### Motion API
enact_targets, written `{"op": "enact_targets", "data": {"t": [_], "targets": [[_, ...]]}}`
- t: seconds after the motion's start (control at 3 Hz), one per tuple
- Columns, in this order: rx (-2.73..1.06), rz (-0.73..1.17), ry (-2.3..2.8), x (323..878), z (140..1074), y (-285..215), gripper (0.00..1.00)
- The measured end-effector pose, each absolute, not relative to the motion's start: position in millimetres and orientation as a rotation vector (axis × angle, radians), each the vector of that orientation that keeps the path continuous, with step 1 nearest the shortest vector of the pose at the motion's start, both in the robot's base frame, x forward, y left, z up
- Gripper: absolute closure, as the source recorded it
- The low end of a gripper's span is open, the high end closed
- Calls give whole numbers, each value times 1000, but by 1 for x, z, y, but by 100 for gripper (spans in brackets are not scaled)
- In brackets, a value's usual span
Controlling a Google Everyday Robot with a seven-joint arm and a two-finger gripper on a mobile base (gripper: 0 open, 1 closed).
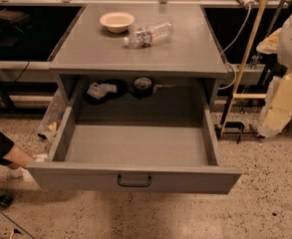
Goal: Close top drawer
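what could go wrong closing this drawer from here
A person's limb sits by the left front corner of the open top drawer; a push could catch it. The bottle lies on its side on the cabinet top and might roll from a slam. The gripper is partly in view at the right edge.

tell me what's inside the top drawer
The top drawer shows mostly bare grey floor; the strip behind its front panel is hidden. In the shaded back of the drawer sit a tape roll and a dark bundle. The gripper is partly in view at the right edge.
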State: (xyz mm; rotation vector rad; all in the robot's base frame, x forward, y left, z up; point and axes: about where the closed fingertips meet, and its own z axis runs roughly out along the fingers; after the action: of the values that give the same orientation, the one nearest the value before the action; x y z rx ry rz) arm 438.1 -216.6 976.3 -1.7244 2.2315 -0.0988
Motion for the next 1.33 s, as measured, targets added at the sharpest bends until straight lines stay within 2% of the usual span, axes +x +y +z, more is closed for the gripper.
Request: {"op": "enact_targets", "data": {"t": [0.67,1.33], "targets": [[-1721,-45,2217,415,946,-212,0],[-1845,282,2131,362,812,-159,0]]}}
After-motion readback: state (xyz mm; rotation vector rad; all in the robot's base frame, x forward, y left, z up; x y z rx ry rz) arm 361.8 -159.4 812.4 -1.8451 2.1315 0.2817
